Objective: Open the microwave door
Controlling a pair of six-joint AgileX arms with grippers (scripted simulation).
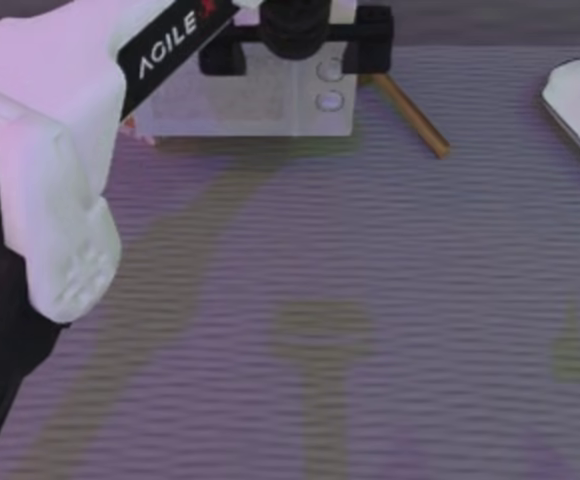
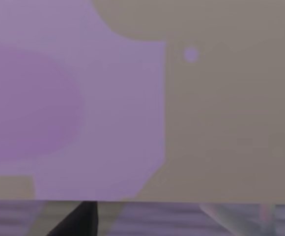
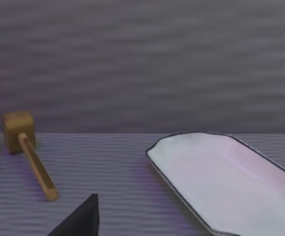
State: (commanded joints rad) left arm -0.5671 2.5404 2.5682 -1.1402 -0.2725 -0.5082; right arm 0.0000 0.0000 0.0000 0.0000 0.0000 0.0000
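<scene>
microwave (image 1: 270,100): boxy, pale lilac-white, top centre of the top view
door (image 1: 225,100): flat, speckled grey window, closed
knobs (image 1: 329,86): two, round, right of door
left gripper (image 1: 295,35): black, above microwave; grip state unclear
mallet (image 3: 27,150): wooden
tray (image 3: 231,179): white, black-rimmed, holds nothing
table (image 1: 370,300): ribbed purple

We count one microwave (image 1: 270,95) at the far edge of the table (image 1: 370,300), with two round knobs (image 1: 329,85) on its control panel. We see one wooden mallet (image 3: 27,152) and one white tray (image 3: 226,177). Of our two arms, only the left arm (image 1: 60,150) shows; possibly its gripper (image 1: 295,40) too.
</scene>
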